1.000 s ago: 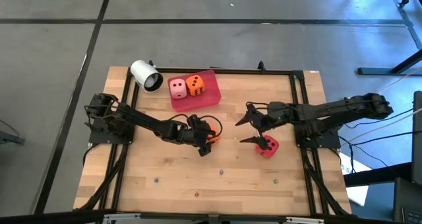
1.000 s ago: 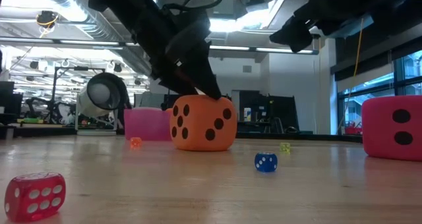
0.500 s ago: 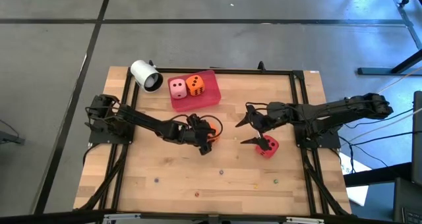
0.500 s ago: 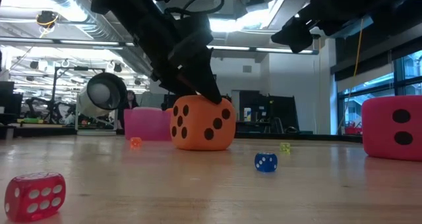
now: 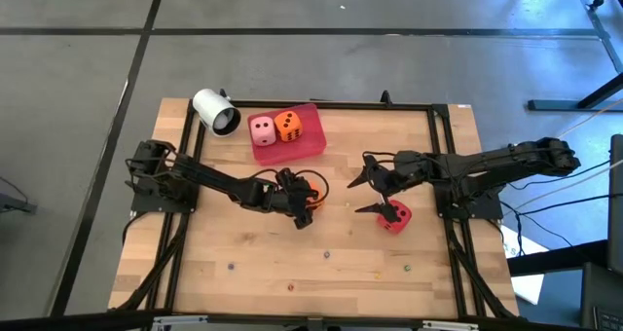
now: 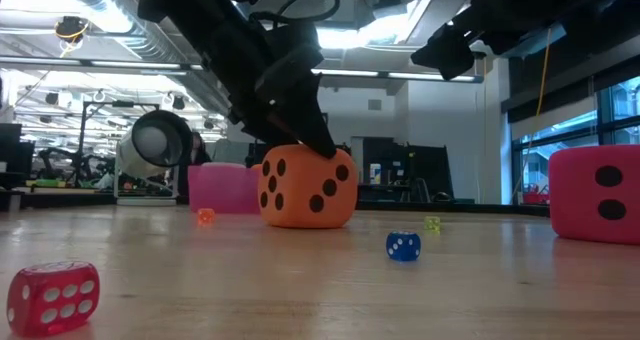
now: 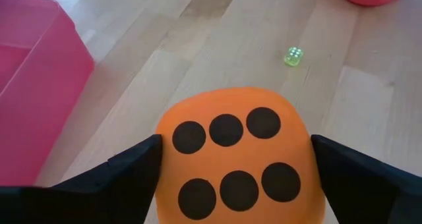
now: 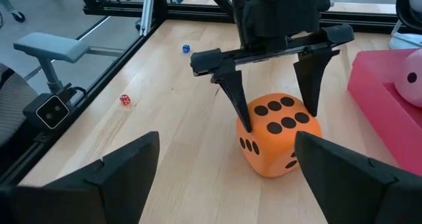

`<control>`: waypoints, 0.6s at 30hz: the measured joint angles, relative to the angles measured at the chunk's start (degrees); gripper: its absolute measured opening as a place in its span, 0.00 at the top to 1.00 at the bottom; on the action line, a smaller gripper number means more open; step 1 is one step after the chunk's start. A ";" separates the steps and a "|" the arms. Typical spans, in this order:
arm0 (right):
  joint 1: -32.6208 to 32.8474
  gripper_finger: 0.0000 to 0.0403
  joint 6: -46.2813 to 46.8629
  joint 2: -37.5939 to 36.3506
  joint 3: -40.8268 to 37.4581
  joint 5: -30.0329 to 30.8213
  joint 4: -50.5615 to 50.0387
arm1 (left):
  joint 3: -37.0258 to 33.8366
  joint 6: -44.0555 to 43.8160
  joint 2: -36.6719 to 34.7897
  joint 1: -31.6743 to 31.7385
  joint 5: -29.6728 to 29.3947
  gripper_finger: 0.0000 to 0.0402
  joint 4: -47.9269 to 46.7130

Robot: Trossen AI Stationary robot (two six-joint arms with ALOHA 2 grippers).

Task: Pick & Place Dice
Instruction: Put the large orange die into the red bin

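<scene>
1. High view: the left hand (image 5: 304, 206) is at mid-counter (image 5: 243, 292) over an orange die (image 5: 310, 197), just in front of the red tray (image 5: 310, 146), which holds a pale pink die (image 5: 262, 129) and a second orange die (image 5: 287, 126). The right hand (image 5: 373, 188) hovers spread wide, with the red die (image 5: 395, 216) just by its nearer finger. A white cylinder (image 5: 215, 111) lies at the tray's far-left corner.

2. Low view: the orange die (image 6: 307, 186) sits flat on the counter, with the left arm's fingers coming down onto its top. Small dice lie about: a red one (image 6: 52, 296), a blue one (image 6: 403, 245).

3. Left wrist view: the orange die (image 7: 236, 159) fills the gap between the two fingers, six pips up. Both fingers flank its sides; whether they press it I cannot tell. It lies dead centre, so I judge the coming move is a squeeze and lift.

4. Right wrist view: the left hand (image 8: 277, 112) straddles the orange die (image 8: 279, 135) from above, fingertips at its top edges. The right hand's own fingers are wide apart and hold nothing.
</scene>
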 joint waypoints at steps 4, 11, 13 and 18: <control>0.00 0.13 -0.02 0.00 0.00 0.02 0.00 | 0.00 -0.02 0.04 0.00 0.22 0.17 0.08; 0.00 0.13 -0.04 0.00 0.00 0.15 -0.13 | -0.05 0.66 -0.14 -0.02 -0.39 0.19 0.33; 0.00 0.13 -0.03 0.00 0.00 0.15 -0.14 | -0.04 0.72 -0.14 -0.02 -0.43 0.20 0.35; 0.00 0.13 -0.04 0.00 0.02 0.13 -0.39 | -0.06 1.15 -0.27 -0.02 -0.29 0.25 0.37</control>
